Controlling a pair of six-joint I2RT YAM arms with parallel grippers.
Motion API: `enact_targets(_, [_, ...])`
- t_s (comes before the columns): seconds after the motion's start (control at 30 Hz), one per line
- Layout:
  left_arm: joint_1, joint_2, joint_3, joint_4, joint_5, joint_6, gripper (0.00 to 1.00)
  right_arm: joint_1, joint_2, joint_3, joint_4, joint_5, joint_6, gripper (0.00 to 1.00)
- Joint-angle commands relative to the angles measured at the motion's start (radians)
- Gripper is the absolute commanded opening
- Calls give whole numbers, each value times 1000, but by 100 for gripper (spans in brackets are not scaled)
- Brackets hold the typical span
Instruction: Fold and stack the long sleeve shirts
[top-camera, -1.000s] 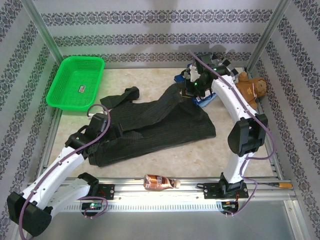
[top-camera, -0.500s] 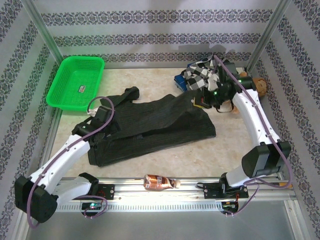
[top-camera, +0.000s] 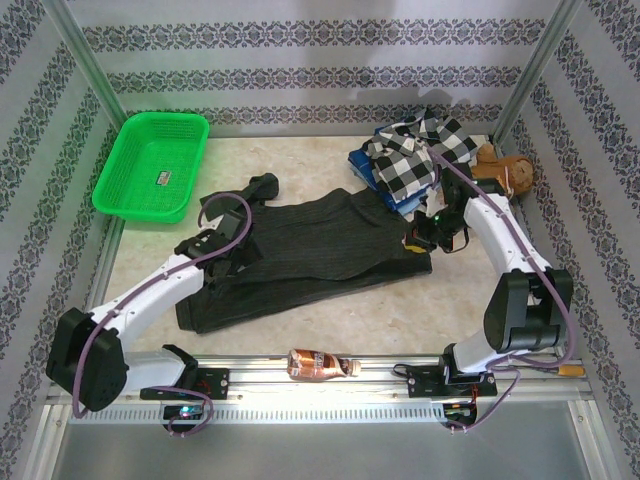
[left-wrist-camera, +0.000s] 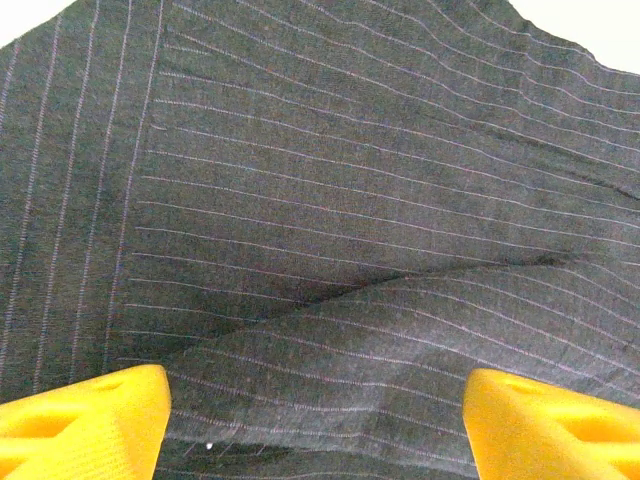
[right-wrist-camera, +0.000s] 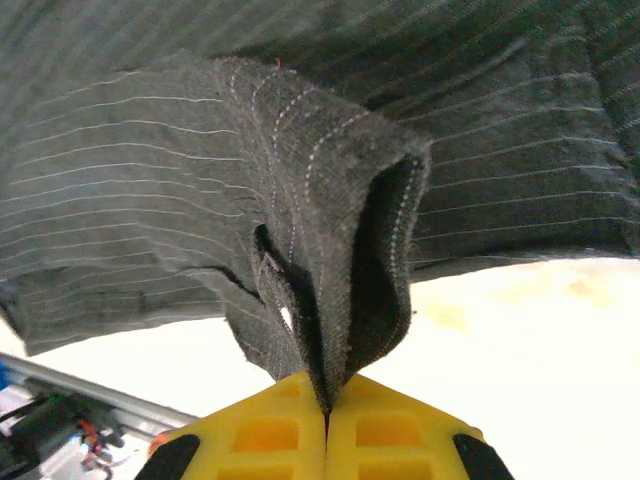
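- The charcoal pinstriped shirt (top-camera: 320, 250) lies spread across the middle of the table (top-camera: 300, 165). Its long axis runs from near-left to far-right, and part of it is doubled over on itself.
- The right gripper (right-wrist-camera: 327, 405) is clenched on a bunched fold at the shirt's right-hand edge, with the cloth rising from between its closed yellow pads.
- From that grip nearly all of the shirt lies to the left, toward the other arm. Any fold would likely carry this edge leftward along the long axis.
- The left gripper (left-wrist-camera: 315, 425) hangs over the shirt's left part with its jaws spread wide and nothing between them. Pinstriped cloth lies below, but I cannot tell whether the tips touch it.
- The checked flannel shirt (top-camera: 412, 158) sits crumpled on a blue garment (top-camera: 395, 203) at the far right, just beyond the right gripper, so room is tight there.
- The tabletop is pale, smooth and stone-patterned, so the cloth should slide easily.
- A green basket (top-camera: 165, 118) stands far left, close to the shirt.
- A brown teddy bear (top-camera: 508, 172) sits beside the flannel.
- A bottle (top-camera: 318, 364) lies on the near rail.
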Motion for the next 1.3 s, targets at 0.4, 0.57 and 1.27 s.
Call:
enact_targets(0.4, [-10,49,-183,27,-39,-123,77,-18,111,-91,97,215,-13,5])
enact_targets(0.57, [-9,42,-239,17,-66,-130,77,-18,154,-88,123,281,-12,6])
enact_targets(1.27, [-18,-271,-170,-162,-84,20,78,199,-26,-4,147,496,-20,59])
